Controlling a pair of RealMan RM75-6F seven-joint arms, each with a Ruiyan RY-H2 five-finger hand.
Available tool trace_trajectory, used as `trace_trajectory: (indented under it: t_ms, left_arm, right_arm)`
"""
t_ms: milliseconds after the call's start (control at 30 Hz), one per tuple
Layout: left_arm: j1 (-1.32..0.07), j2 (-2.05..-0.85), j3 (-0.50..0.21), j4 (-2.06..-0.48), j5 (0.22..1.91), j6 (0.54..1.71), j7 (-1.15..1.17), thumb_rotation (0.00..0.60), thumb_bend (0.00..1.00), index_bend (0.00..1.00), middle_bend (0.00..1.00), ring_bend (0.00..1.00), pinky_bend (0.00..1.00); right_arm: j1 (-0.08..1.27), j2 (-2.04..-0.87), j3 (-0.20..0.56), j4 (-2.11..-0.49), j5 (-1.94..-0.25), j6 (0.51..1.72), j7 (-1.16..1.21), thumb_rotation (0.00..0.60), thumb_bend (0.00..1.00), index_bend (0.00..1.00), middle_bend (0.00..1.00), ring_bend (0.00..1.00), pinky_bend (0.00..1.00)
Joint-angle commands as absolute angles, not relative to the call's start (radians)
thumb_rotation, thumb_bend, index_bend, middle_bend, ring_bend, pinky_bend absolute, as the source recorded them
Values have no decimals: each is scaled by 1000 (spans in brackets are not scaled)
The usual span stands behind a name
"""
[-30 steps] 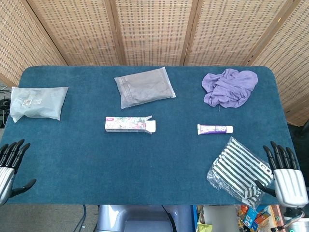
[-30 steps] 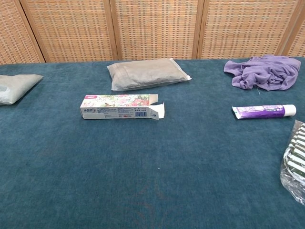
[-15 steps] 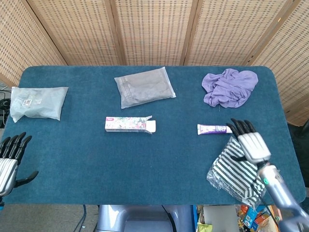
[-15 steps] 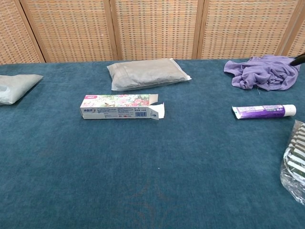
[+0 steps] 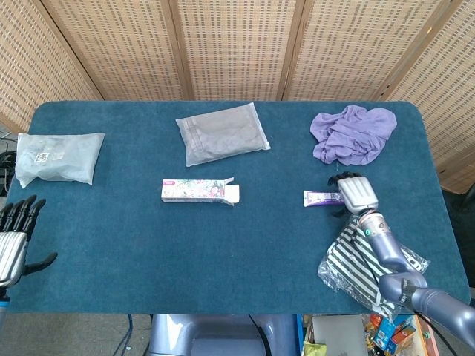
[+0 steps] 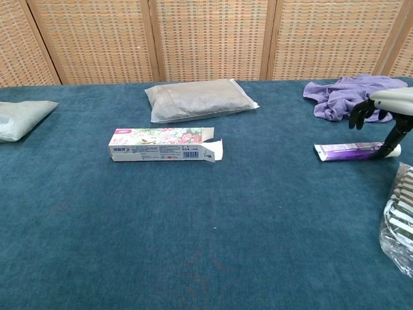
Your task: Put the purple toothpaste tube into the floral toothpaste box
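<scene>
The purple toothpaste tube (image 5: 319, 198) (image 6: 352, 151) lies flat at the right of the blue table, cap to the right. My right hand (image 5: 356, 193) (image 6: 385, 110) hangs over its cap end, fingers (image 6: 359, 113) curved down and apart above the tube, the thumb reaching down by the cap. It grips nothing. The floral toothpaste box (image 5: 199, 191) (image 6: 164, 144) lies mid-table, its right end flap open. My left hand (image 5: 13, 241) stays off the table's front left corner, fingers spread, seen only in the head view.
A grey padded bag (image 5: 223, 133) lies behind the box. A clear plastic bag (image 5: 58, 157) sits at the far left. A purple cloth (image 5: 352, 133) is bunched behind the tube. A striped pouch in plastic (image 5: 367, 263) lies under my right forearm.
My right hand has moved from the front right table edge, over the striped pouch, to above the tube's cap end. The left hand has barely shifted.
</scene>
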State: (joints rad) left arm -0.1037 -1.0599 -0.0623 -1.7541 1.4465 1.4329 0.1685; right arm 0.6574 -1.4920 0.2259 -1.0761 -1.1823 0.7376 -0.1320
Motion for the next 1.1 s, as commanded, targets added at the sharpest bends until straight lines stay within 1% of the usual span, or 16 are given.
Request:
trace_trajectory:
  t_ms: [33,167,333,467,567,667,800,867,933,1000,1100]
  left_arm:
    - [-109,-1063,-65,-1753,1437,1425,175,600,193,0,0,0,0]
    - [-115,-1068,-69,-1753,1421,1418,187,600,193,0,0,0,0]
    - [-116,-1068,-70,-1756,1414,1420,188,600,192,0,0,0,0]
    - [-118,-1068,-70,-1755,1411,1419,189,600,193,0,0,0,0]
    - [-117,-1068,-70,-1756,1409,1422,188,600,193,0,0,0,0]
    - [-117,-1067,-70,-1756,1406,1423,186,600,193,0,0,0,0]
    - [-119,-1069,-70,-1756,1403,1422,191,600,193,0,0,0,0]
    - [-120,-1070,-69,-1757,1402,1422,192,600,193,0,0,0,0]
    - [-121,-1071,-68,-1756,1402,1422,193,600,193,0,0,0,0]
    - [-123,-1073,-68,-1756,1402,1420,197,600,193,0,0,0,0]
    - [-125,-1075,-67,-1755,1401,1417,201,600,193,0,0,0,0]
  right_arm:
    - [670,-1520,210,-1029,-1187,724,-107,600,90,357,368,255,277]
    - [682,-1545,201,-972,-1190,703,-81,600,152,369,377,263,280]
    - [697,-1571,196,-910,-1188,682,-66,600,180,370,378,263,281]
    - [709,-1584,195,-871,-1176,655,-61,600,253,376,383,263,281]
    - [717,-1596,189,-835,-1172,636,-64,600,282,384,390,265,281]
    - [721,-1602,186,-820,-1172,627,-56,600,332,403,408,276,281]
    - [724,-1607,178,-804,-1178,617,-50,600,344,411,415,279,281]
    - [725,-1610,178,-801,-1182,618,-37,600,345,441,443,298,292]
    - [724,-1611,175,-799,-1191,623,-24,600,353,494,494,338,331]
    - [722,-1608,172,-803,-1207,635,-6,600,383,556,553,387,375]
    - [718,-1600,166,-816,-1232,658,22,600,446,604,597,428,405]
